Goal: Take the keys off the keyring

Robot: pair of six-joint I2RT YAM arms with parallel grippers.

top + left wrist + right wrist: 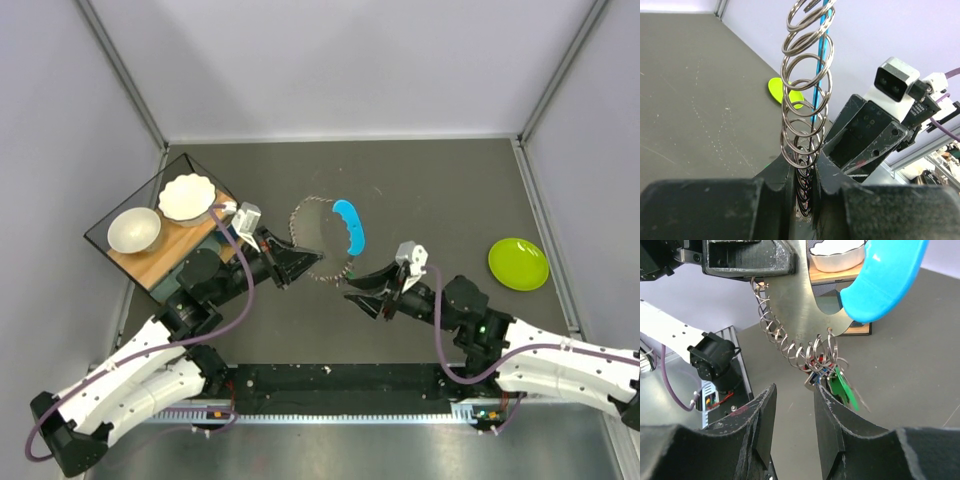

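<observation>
The keyring point(322, 232) is a flat metal crescent with a cyan grip point(349, 226) and a wire coil along its edge. It is held up off the table. My left gripper point(298, 264) is shut on the coiled edge point(805, 165), and the loops stack upward from its jaws. The keys point(832, 377) hang bunched at the end of the coil, with green point(844, 388), red and blue heads. My right gripper point(794, 390) is open just below the keys. Its right fingertip point(822, 395) sits beside the bunch, and nothing is between the fingers.
A wooden board point(165, 252) at the back left carries two white bowls point(135, 230) point(187, 197). A lime-green plate point(518, 264) lies at the right on the dark table. The two grippers face each other closely at mid-table.
</observation>
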